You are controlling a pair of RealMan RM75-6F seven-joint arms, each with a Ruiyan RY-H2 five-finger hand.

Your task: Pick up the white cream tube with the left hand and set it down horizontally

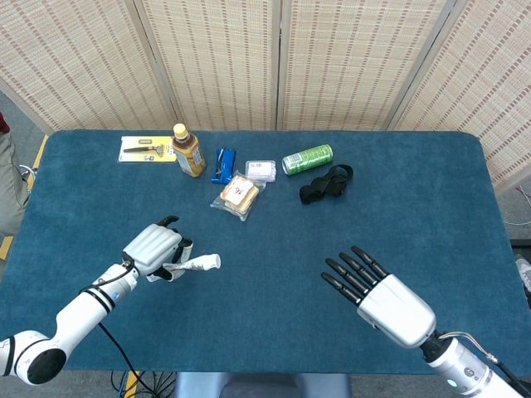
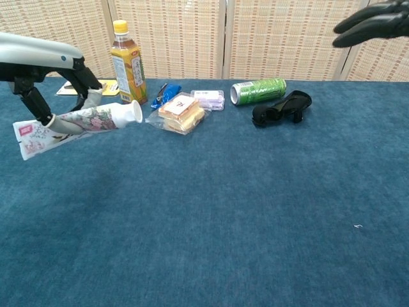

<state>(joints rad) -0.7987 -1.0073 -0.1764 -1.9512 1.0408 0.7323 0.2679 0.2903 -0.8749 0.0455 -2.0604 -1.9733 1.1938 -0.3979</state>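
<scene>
My left robot hand (image 2: 61, 96) grips the tube (image 2: 80, 123) above the surface (image 2: 255, 211), cap pointing to 3 o'clock, nearly level. I should lower it slowly, keep it flat, then release. My right robot hand (image 1: 373, 286) is open, holding nothing.
</scene>
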